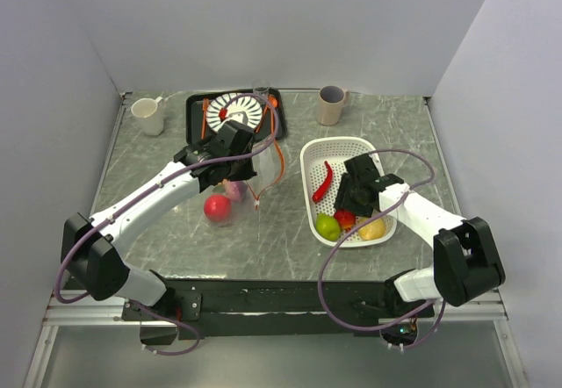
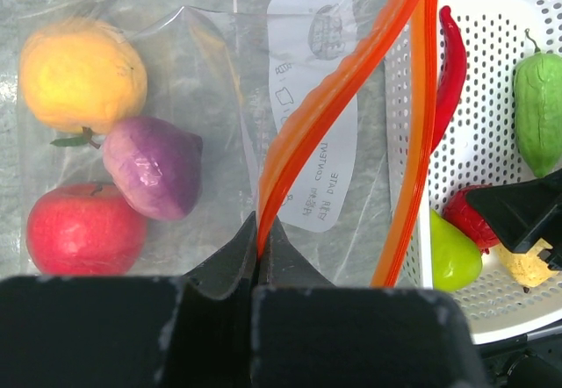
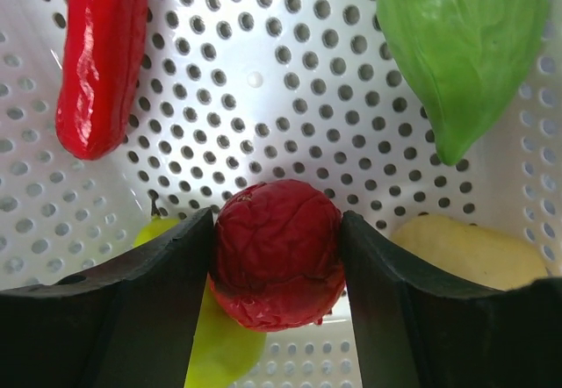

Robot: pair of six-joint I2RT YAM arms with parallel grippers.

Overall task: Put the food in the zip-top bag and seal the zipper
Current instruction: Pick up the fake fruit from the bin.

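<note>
Right tool point(image 3: 277, 221): jaws partway open, touching both flanks of red fruit point(image 3: 277, 265) between them. Left tool point(image 2: 262, 234) pinched shut on zipper point(image 2: 332, 98). Firm the grip, then lift clear of basket point(image 3: 290, 98).

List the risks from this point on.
The right gripper meets the wrinkled red fruit only at its sides; being round, it may squirt out on lifting. The left gripper pinches the zipper at one narrow spot; the strip may slip free and the zip-top bag may sag shut.
</note>
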